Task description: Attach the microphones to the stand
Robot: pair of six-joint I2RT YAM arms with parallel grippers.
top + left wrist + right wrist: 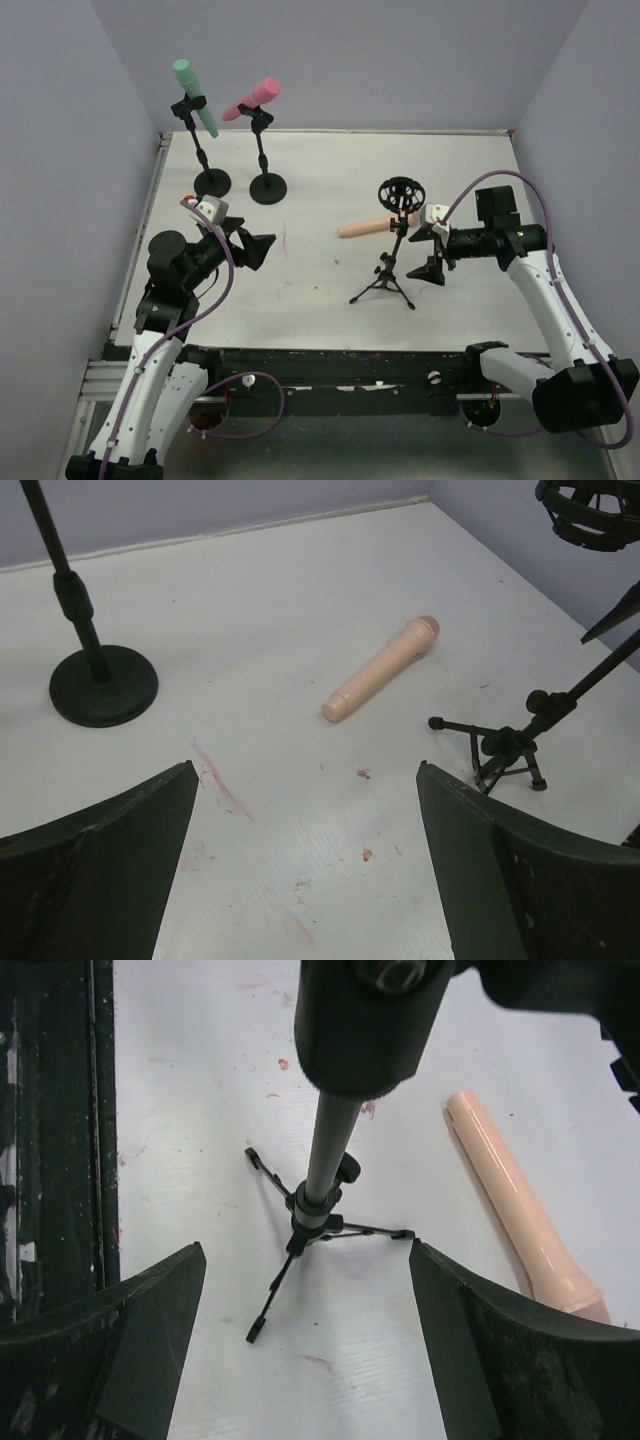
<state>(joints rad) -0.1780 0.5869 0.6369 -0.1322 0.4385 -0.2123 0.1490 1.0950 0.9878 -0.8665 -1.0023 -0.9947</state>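
The teal-green microphone [194,96] and the pink microphone [254,98] sit clipped in two black round-base stands at the back left. The peach-tan microphone [366,227] lies flat on the table behind a black tripod stand [389,268] with an empty cage holder [401,193]. It also shows in the left wrist view [381,668] and the right wrist view [518,1209]. My left gripper [255,251] is open and empty, raised at the left, facing the peach microphone. My right gripper [432,252] is open and empty, just right of the tripod [322,1200].
The two round stand bases [268,188] stand at the back left; one shows in the left wrist view [104,685]. Purple walls enclose the white table [320,290]. A black rail [55,1130] runs along the table's near edge.
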